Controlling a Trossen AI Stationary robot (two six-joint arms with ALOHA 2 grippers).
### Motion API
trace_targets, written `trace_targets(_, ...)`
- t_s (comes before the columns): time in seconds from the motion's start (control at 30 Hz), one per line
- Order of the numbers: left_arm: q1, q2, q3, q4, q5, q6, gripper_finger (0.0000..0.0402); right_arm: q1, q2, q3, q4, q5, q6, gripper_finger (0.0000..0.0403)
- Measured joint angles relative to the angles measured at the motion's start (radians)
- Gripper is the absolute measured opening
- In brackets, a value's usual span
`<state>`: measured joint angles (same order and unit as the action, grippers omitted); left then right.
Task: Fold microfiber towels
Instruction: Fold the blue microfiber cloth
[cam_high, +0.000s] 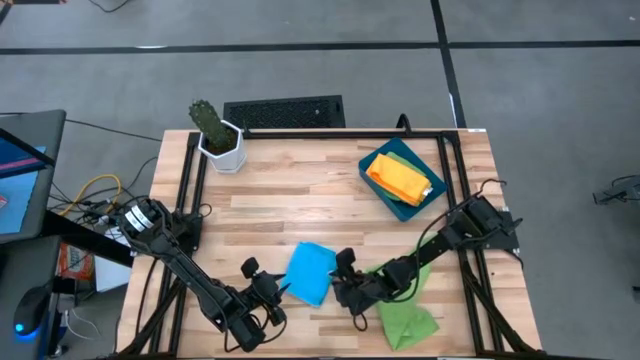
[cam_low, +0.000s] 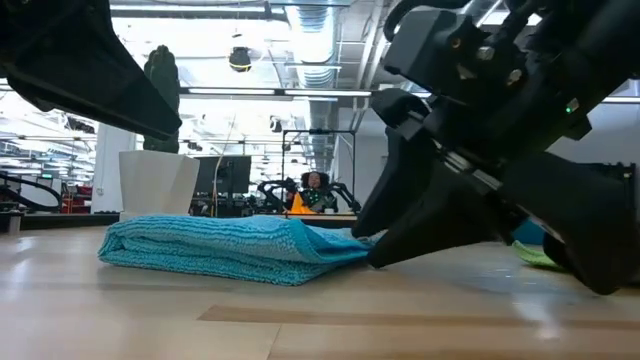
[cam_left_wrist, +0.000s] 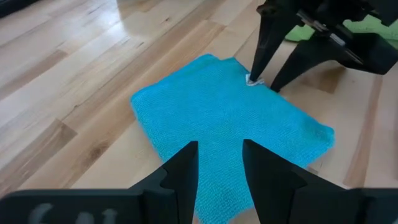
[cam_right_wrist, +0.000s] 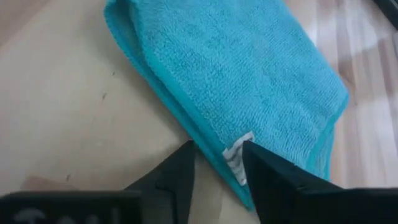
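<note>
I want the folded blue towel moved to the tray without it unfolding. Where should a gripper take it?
Probably at the layered edge of the blue towel by its white tag, coming in low from the right gripper side, pinching every layer together.

Grey floor (cam_high: 300, 70) with dark lines; monitor (cam_high: 20, 170) at left; ceiling strip lights (cam_low: 300, 12) beyond.

Left arm is extended from the table's left edge toward the front edge, elbow bent, wrist low. Left gripper (cam_left_wrist: 217, 163) is held just above the table near the front edge, left of centre; fingers (cam_left_wrist: 181, 167) are seen parted by a narrow gap.

Right arm is reached in from the right edge, angled toward the front centre. Right gripper (cam_right_wrist: 216, 163) is lowered to the table; fingers (cam_right_wrist: 177, 171) are parted, tips at the surface.
</note>
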<state>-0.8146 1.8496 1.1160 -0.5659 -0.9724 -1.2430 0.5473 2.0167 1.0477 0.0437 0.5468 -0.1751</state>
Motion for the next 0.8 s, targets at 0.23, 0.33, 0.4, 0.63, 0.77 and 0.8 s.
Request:
trace_targets(0.23,0.000,0.000,0.000,0.000,0.023,0.000,0.0119,-0.007,0.000,0.000,-0.011,0.028,0.020,0.0054)
trace_targets(0.33,0.000,0.000,0.000,0.000,0.023,0.000,0.0119,-0.008,0.000,0.000,-0.013,0.028,0.020,0.0017)
trace_targets(0.4,0.000,0.000,0.000,0.000,0.027,0.000,0.0119,-0.004,-0.004,0.000,-0.014,0.036,0.013,0.0010)
trace_targets(0.63,0.000,0.000,0.000,-0.001,0.031,0.000,0.0119,-0.003,-0.073,-0.001,0.000,0.133,-0.035,0.0013)
trace_targets(0.77,0.000,0.000,0.000,-0.001,0.031,0.000,0.0119,-0.014,-0.094,0.000,0.064,0.177,-0.085,0.0007)
trace_targets(0.8,0.000,0.000,0.000,-0.001,0.031,0.000,0.0119,-0.016,-0.094,0.000,0.084,0.188,-0.093,0.0008)
